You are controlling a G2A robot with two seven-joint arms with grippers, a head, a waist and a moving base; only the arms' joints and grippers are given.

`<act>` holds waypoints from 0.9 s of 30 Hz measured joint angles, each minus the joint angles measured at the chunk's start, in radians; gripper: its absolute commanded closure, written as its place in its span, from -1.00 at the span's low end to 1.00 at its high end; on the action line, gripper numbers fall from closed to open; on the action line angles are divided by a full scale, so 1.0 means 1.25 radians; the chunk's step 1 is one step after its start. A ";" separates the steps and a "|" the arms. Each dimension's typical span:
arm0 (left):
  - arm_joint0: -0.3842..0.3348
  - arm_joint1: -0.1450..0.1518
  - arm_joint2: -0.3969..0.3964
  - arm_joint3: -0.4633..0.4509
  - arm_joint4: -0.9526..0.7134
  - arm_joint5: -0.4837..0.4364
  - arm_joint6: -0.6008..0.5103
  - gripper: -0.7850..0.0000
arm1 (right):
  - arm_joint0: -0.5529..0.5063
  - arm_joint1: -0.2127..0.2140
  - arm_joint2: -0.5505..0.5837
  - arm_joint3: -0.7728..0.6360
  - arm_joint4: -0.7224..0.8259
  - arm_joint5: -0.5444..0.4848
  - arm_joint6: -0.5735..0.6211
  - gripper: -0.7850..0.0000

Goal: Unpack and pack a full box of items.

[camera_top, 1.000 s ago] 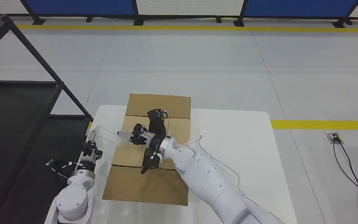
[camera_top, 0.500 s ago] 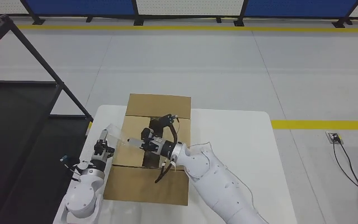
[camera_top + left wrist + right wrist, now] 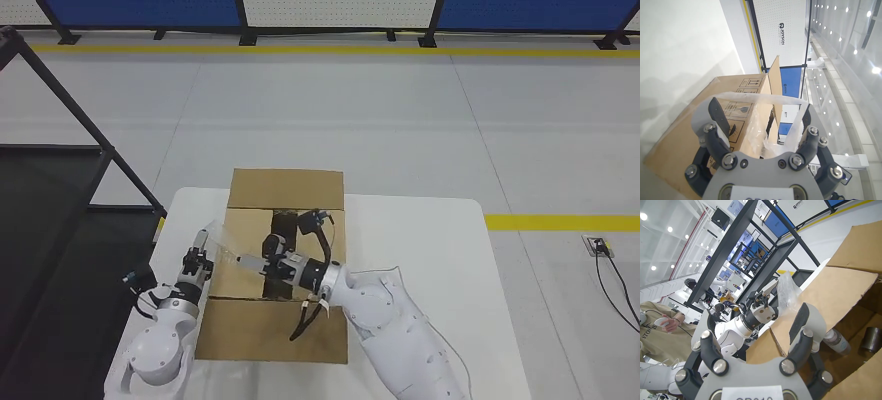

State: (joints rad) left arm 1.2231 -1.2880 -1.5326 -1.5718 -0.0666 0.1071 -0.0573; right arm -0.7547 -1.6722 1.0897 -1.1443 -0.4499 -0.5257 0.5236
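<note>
An open cardboard box stands on the white table, its flaps spread outward. My left gripper is at the box's left side, open, with a clear plastic bag stretched across its fingertips; the bag rises over the box's left flap. Over the box opening is my right gripper, open and holding nothing, with one finger just above a flap edge. Inside the box lie a bottle and a dark cylinder. Across the flap, the right wrist view also shows the left gripper with the bag.
A black metal frame stands off the table's left side. The near flap lies toward the table's front edge and the far flap stands up. Bare table lies to the right of the box.
My left arm has moved right to the box's side, carrying the plastic bag with it. My right gripper has shifted right over the box, and the dark opening now shows.
</note>
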 measured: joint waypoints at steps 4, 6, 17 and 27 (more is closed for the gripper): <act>-0.004 -0.003 0.016 0.000 0.006 0.003 0.004 -1.00 | -0.011 0.006 0.007 -0.015 0.001 0.002 0.001 -1.00; -0.004 -0.004 0.023 -0.001 0.009 0.004 0.005 -1.00 | -0.014 0.008 0.009 -0.020 0.002 0.003 0.001 -1.00; 0.021 -0.009 0.048 -0.025 0.026 -0.001 0.025 -1.00 | 0.002 0.006 -0.038 -0.031 -0.091 0.119 -0.058 -1.00; 0.055 -0.010 0.029 -0.069 0.021 -0.003 0.048 -1.00 | 0.050 -0.014 -0.150 -0.041 -0.306 0.343 -0.063 -1.00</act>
State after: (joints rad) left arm 1.2920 -1.3005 -1.4960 -1.6575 -0.0401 0.1030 0.0021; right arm -0.6922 -1.6898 0.9017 -1.1950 -0.8324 -0.0971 0.4454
